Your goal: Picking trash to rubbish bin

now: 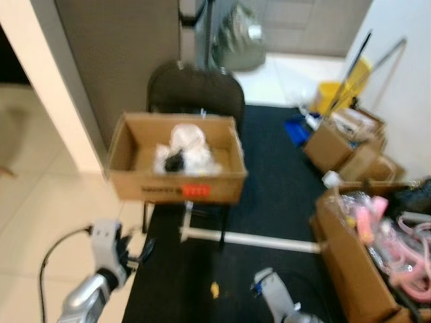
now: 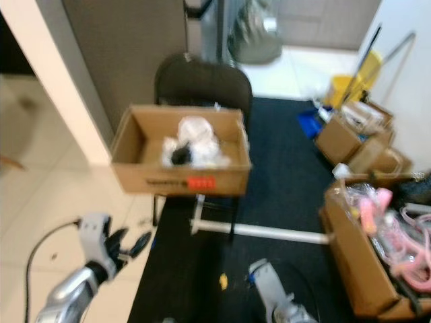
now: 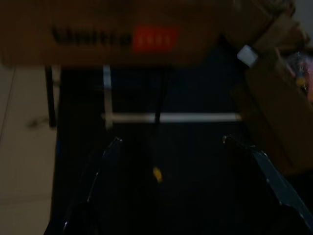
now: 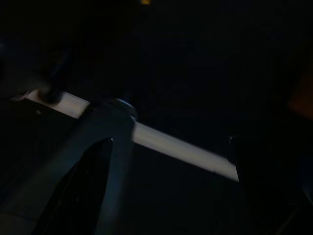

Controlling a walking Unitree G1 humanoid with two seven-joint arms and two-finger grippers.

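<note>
A small yellow scrap [image 1: 215,289] lies on the black carpet between my two arms; it is also in the left wrist view as the yellow scrap [image 3: 156,174]. Ahead, an open cardboard box [image 1: 176,183] with a red label rests on a black chair [image 1: 195,87] and holds crumpled white trash [image 1: 187,151] with something black in it. My left gripper [image 1: 133,250] hovers low at the carpet's left edge, open and empty, left of the scrap. My right gripper [image 4: 166,142] is open and empty above a white bar; its arm [image 1: 275,295] is at the bottom, right of the scrap.
A white bar [image 1: 250,239] lies across the carpet under the chair. An open cardboard box [image 1: 350,262] with pink items crowds the right side, more boxes [image 1: 337,141] behind it. A yellow mop bucket [image 1: 331,94] and a grey bag [image 1: 239,40] stand at the back. Tiled floor [image 1: 40,202] lies left.
</note>
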